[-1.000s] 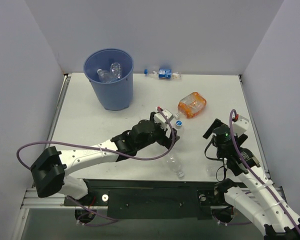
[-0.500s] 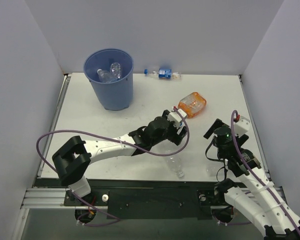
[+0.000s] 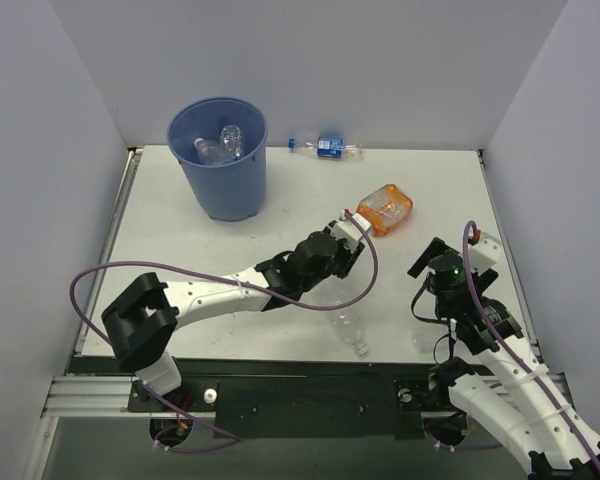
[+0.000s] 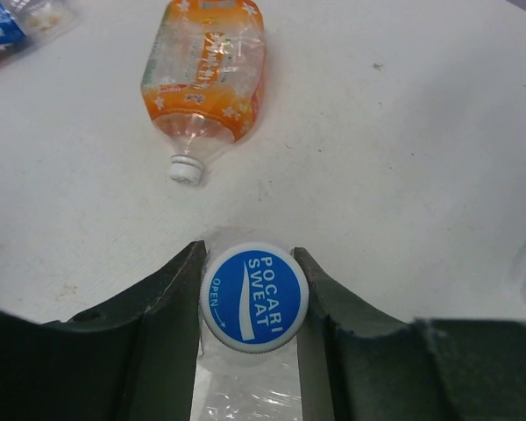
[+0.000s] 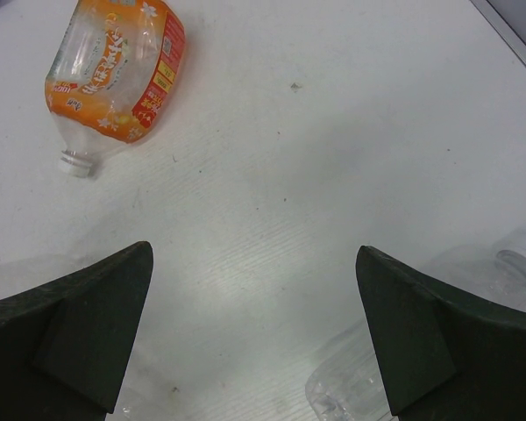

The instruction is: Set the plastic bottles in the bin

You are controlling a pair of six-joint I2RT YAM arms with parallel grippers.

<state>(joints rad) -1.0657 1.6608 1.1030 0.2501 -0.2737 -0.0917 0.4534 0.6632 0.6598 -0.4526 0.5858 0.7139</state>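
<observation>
Bin (image 3: 225,190) stands upright at the far-left corner of the tabletop, with at least two clear bottles (image 3: 220,146) inside. Left gripper (image 4: 250,259) is over mid-table, fingers closed on the capped end of the held bottle (image 4: 245,386), its blue Pocari Sweat cap (image 4: 253,296) sitting between them. Right gripper (image 5: 254,254) is near the right edge, jaws wide apart with nothing between them. Orange-label bottle (image 3: 384,209) lies on its side just beyond the left gripper, white cap towards it, not touching. Loose clear bottle (image 3: 352,332) lies at the near edge, mid-width. Blue-band bottle (image 3: 327,147) lies at the far edge, right of the bin.
</observation>
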